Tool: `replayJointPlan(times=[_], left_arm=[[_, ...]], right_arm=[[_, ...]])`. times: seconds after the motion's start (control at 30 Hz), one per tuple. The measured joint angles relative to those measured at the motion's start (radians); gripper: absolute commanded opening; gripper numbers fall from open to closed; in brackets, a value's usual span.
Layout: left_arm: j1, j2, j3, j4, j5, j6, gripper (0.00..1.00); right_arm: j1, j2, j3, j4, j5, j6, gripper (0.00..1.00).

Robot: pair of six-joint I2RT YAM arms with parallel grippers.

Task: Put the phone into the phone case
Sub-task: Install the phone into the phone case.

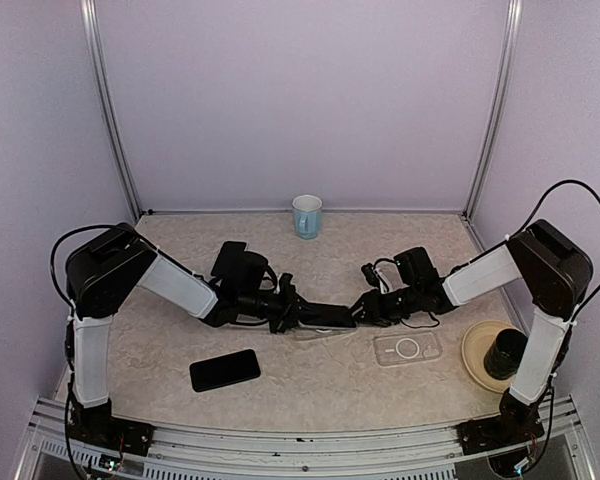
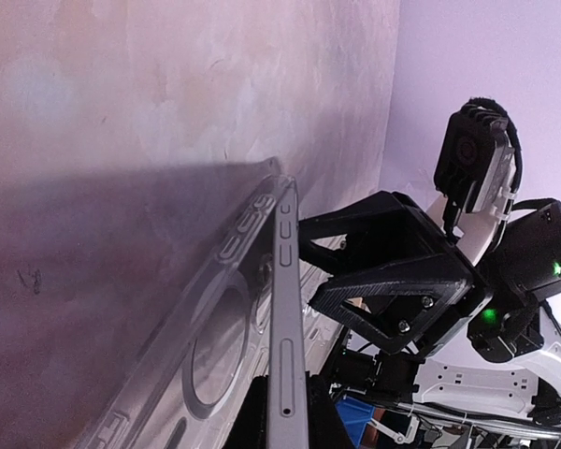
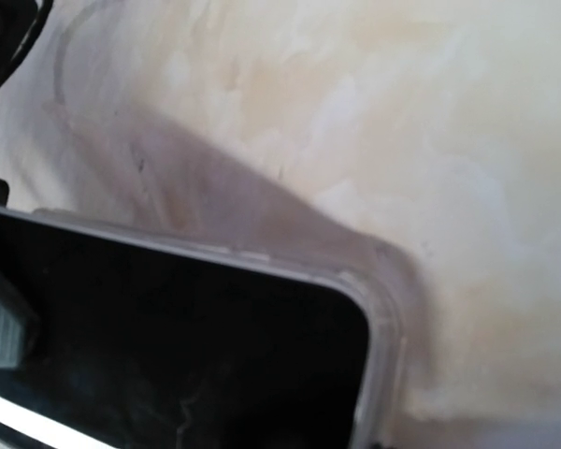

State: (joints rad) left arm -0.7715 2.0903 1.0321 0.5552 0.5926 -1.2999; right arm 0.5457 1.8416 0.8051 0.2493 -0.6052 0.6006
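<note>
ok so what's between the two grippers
The phone, with the clear case alongside it, bridges the gap from the left gripper to the right gripper. The top view shows this, and the left wrist view shows the case close up.

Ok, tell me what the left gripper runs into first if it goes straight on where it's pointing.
Beyond the phone it grips, the right gripper, which faces the left gripper at the phone's far end, a little right of straight ahead in the left wrist view. Exact height is unclear, so probably.
</note>
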Motion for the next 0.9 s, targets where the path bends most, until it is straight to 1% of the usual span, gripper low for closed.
replayJointPlan(times=[0.13,0.53,0.9], left_arm=[[0.002,0.005,-0.016,0.034,0.002,0.003,0.00],[0.005,0.004,-0.039,0.070,0.002,0.056,0.00],[0.006,-0.002,-0.094,0.158,0.002,0.078,0.00]], right_arm=[[0.000,0.000,0.000,-0.001,0.000,0.000,0.38],[-0.006,-0.006,0.005,-0.025,-0.021,-0.018,0.44],[-0.067,-0.074,-0.005,-0.057,-0.076,-0.023,0.45]])
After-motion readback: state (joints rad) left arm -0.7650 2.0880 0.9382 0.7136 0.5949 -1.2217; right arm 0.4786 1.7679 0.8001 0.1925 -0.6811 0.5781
